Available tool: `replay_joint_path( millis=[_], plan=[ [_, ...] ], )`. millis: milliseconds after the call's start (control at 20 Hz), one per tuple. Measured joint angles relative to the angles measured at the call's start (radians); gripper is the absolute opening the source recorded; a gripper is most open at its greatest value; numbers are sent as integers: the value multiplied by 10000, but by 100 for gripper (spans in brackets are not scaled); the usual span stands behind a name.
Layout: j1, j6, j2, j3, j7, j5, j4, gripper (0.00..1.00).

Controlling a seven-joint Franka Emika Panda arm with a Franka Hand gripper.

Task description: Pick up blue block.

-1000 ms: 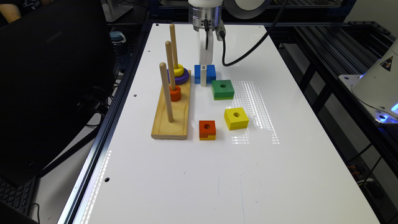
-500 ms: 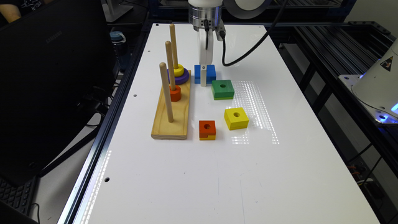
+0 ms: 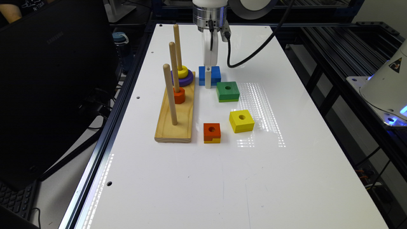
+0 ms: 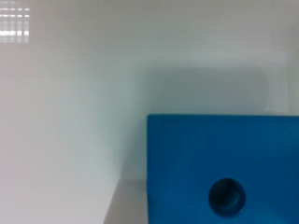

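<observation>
The blue block [image 3: 210, 75] lies flat on the tabletop [image 3: 222, 165], just beside the green block [image 3: 227, 91] and near the peg stand [image 3: 175, 122]. Your pincer [image 3: 208, 79] stands over it, apparently placed to grasp; you cannot tell whether it has clamped.

Thing: blue block [image 3: 215, 75], bright blue, square
Detail: round centre hole
Pose: flat on the white table [image 3: 222, 178]
Place: just beside the green block [image 3: 227, 91]
</observation>
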State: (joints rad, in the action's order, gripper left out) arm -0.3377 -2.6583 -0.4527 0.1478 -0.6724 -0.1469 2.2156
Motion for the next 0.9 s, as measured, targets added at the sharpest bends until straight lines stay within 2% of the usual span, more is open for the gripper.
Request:
replay_joint_path(
  millis=[650, 900],
  plan=[
    [-9, -1, 11, 7, 1, 0, 1, 0],
    [-13, 154, 251, 27, 1, 9, 14, 0]
  ],
)
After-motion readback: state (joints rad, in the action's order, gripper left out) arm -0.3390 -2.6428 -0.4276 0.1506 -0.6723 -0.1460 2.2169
